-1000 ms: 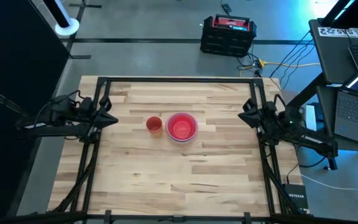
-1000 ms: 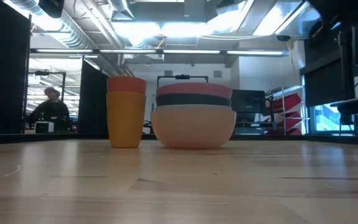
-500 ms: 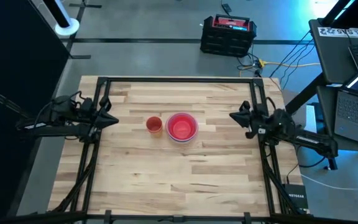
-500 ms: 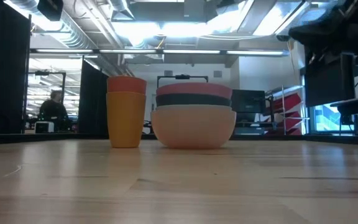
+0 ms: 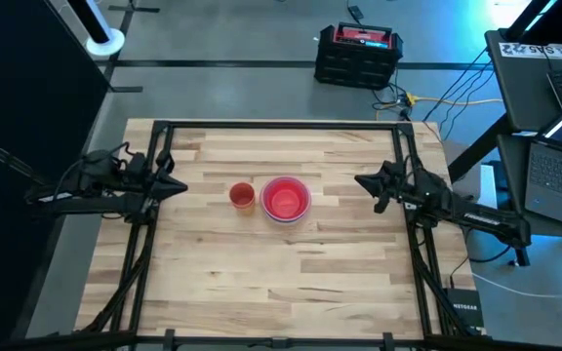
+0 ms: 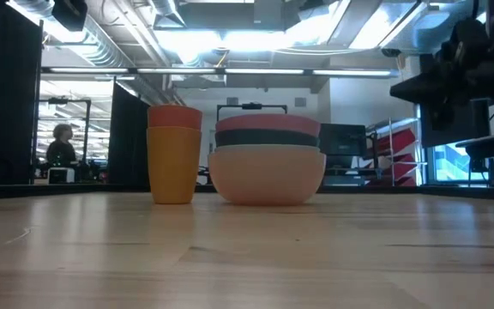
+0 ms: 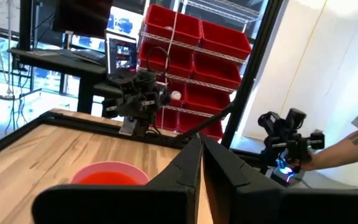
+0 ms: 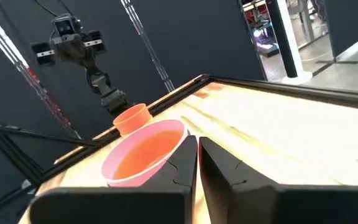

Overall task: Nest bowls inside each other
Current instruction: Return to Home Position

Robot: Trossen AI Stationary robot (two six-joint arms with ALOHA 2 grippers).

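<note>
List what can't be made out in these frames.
- Bowl stack: bowl count; high view shows just its red top, low view the bottom bowl's side and rim bands above it.
- Cup stack: nesting depth, hidden by its own outer wall, low view.
- Left wrist view: left pincer covers the cups.
- Right pincer, right of the stack: only a dark silhouette in low view.

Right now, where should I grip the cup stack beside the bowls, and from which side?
The cup stack stands upright and open upward, with the nested bowls close on one side. So probably pinch its rim on the side away from them, with the left gripper coming from above.
</note>
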